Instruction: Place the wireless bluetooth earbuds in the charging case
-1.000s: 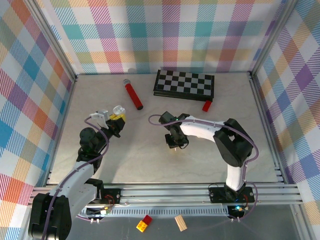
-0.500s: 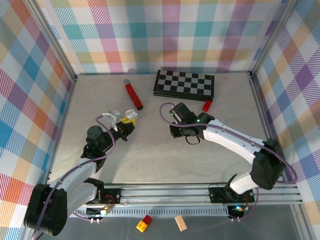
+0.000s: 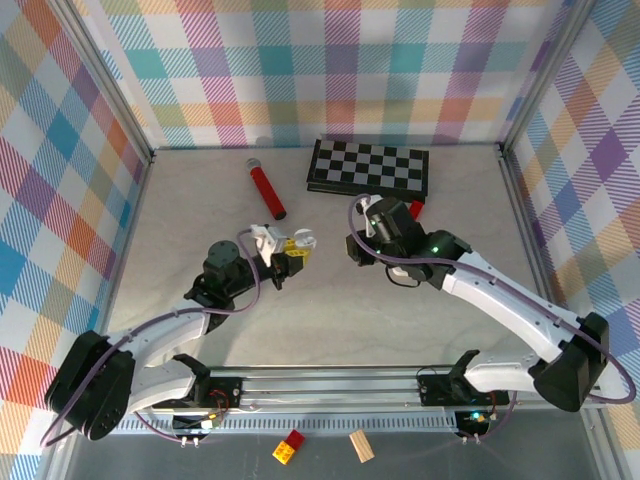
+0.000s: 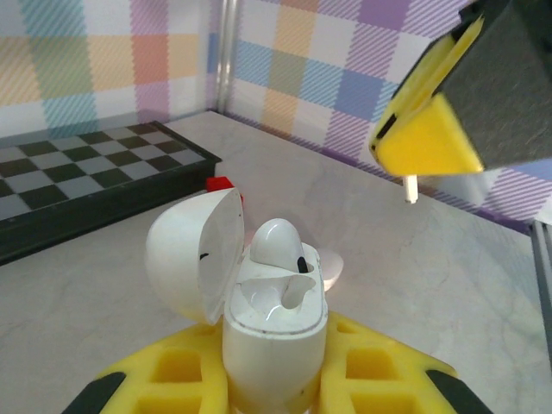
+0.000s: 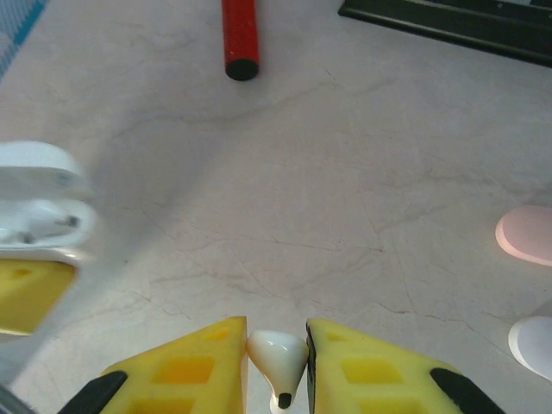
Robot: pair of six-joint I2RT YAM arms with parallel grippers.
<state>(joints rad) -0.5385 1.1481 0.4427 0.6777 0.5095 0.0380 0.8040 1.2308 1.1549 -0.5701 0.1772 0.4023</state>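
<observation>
My left gripper point(image 4: 276, 373) is shut on a white charging case point(image 4: 274, 332), held upright with its lid point(image 4: 188, 254) swung open to the left. One white earbud point(image 4: 278, 246) sits in the case's far slot; the near slot is hollow. My right gripper point(image 5: 278, 362) is shut on another white earbud point(image 5: 278, 355), pinched between the yellow fingers point(image 5: 194, 371). In the left wrist view that yellow finger point(image 4: 427, 129) hangs up and to the right of the case, apart from it, the earbud's stem point(image 4: 410, 188) poking down. From above, the left gripper point(image 3: 288, 252) and case point(image 3: 300, 240) face the right gripper point(image 3: 360, 245).
A red cylinder point(image 3: 267, 188) and a folded chessboard point(image 3: 368, 166) lie at the back, with a small red block point(image 3: 414, 211) by the board. A pinkish oval case point(image 5: 526, 235) and a white oval one point(image 5: 535, 345) rest on the table at the right.
My left arm has carried the open case rightward toward the middle. My right arm has lifted off the table centre with the earbud and stretched out; the two grippers now face each other.
</observation>
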